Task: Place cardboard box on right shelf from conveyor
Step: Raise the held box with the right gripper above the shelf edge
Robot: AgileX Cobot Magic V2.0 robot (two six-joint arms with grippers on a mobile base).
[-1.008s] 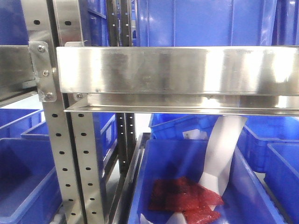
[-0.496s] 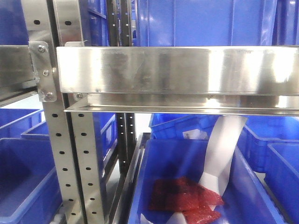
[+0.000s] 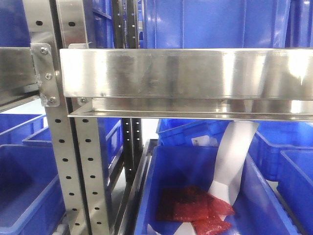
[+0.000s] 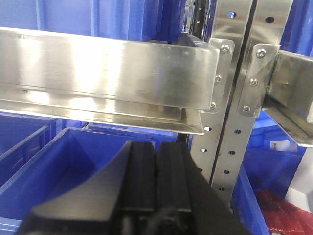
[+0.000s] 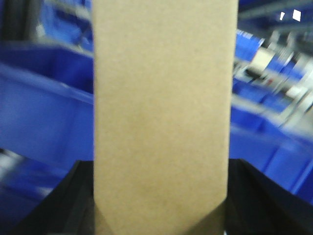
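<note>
In the right wrist view the right gripper sits closest, gripping the cardboard box between its dark fingers, one at each lower side of the tan face. The box's long axis runs straight out from the jaws, away from the wrist, so it fills the middle of the picture as a tall narrow column. Mostly blurred blue bins show behind it.

The left gripper is pressed closed on nothing — its two black fingers lie side by side with only a seam between them. It hangs above a lower blue bin.

Farther out, the front view shows the right shelf, its polished rail bolted to the perforated uprights. Under it a floor-level bin holds red packets and a white strip. Behind the rail, upper blue bins fill the visible width.

The box does not show in the front view, and the conveyor appears in no view, so I cannot tell how far the box is from the shelf. The right arm carries the load, so the placing seems to fall to it. The box's far end would lead over the rail — and free room up there is not visible.
</note>
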